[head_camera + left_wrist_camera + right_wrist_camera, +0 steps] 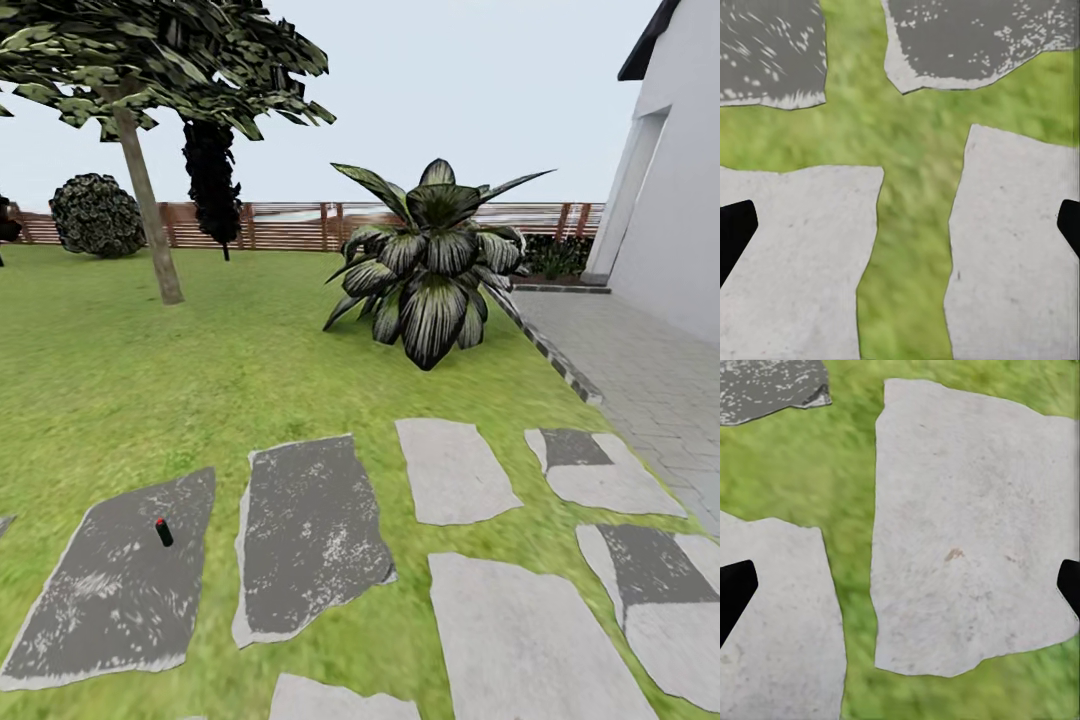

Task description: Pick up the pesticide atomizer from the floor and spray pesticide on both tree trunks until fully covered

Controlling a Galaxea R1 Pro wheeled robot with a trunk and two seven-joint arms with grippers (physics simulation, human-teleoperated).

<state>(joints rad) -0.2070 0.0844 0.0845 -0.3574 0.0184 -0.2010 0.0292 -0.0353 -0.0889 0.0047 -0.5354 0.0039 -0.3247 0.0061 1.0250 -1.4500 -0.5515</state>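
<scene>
One small dark pesticide atomizer (164, 532) is standing on a grey stone slab (110, 590), lying ahead-left, nearer the left tool (900, 225); both tools, left and right tool (900, 585), are hanging wide open, empty.

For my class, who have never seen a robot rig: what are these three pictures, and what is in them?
These are simulator renders from a wheeled two-armed robot. The head view looks out over a garden: grass, grey stepping stones, a tree, a broad-leaved plant, a wooden fence and a white house. A small dark atomizer with a red top stands on one dark slab. The other two pictures come from cameras on each wrist, looking down at stones and grass. The black tips at their edges are the jaws, spread wide and holding nothing.
</scene>
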